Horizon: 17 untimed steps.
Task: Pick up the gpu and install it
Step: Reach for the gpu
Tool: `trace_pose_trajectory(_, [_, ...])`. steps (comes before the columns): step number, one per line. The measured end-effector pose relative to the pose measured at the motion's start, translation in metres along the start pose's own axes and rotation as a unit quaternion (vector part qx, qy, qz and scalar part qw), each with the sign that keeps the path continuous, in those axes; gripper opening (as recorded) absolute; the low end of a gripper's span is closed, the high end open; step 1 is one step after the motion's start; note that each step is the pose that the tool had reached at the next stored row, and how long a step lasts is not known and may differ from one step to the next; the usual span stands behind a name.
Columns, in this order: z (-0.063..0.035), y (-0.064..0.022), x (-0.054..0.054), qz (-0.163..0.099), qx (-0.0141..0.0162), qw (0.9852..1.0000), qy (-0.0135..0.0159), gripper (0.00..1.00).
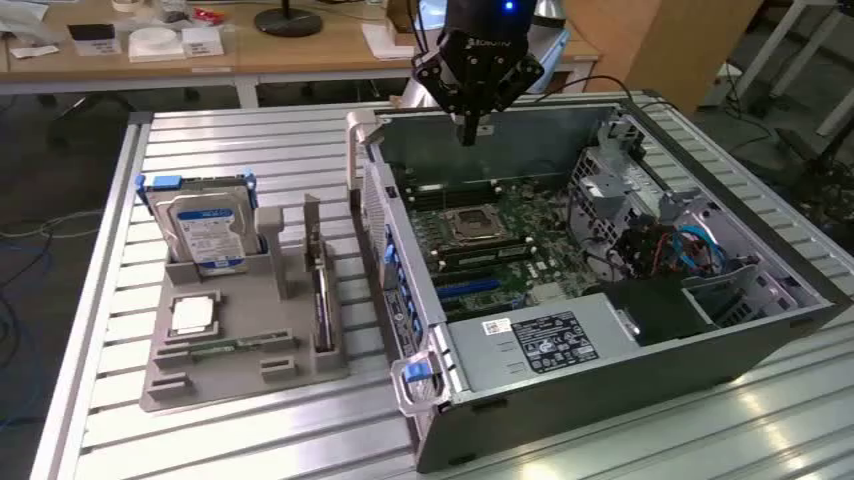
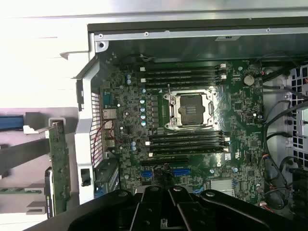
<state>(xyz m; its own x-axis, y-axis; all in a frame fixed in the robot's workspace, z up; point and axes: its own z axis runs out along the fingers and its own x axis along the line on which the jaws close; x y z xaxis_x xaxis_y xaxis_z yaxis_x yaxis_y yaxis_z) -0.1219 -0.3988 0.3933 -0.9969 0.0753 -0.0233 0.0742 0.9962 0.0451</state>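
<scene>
On the slatted table (image 1: 227,150), an open computer case (image 1: 641,360) lies on its side at the exterior view's right, its motherboard (image 1: 521,240) facing up, and just beside it at the exterior view's left sits a grey holder (image 1: 234,375). At the holder's far end a hard drive (image 1: 207,235) stands upright, and the gpu (image 1: 315,270) stands on edge in a slot along the holder's side nearest the case, untouched. Above the motherboard hangs the black gripper (image 1: 467,130), pointing down, its jaws closed on nothing, well apart from the gpu.
</scene>
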Motion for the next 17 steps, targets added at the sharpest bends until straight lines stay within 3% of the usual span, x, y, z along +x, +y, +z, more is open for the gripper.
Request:
trace_pose_trajectory(9, [0.0, 0.0, 0.0, 0.0, 0.0, 1.0, 0.0, 0.11])
trace_pose_trajectory(17, [-0.0002, -0.0005, 0.0067, 0.0, 0.0, 1.0, 0.0, 0.11])
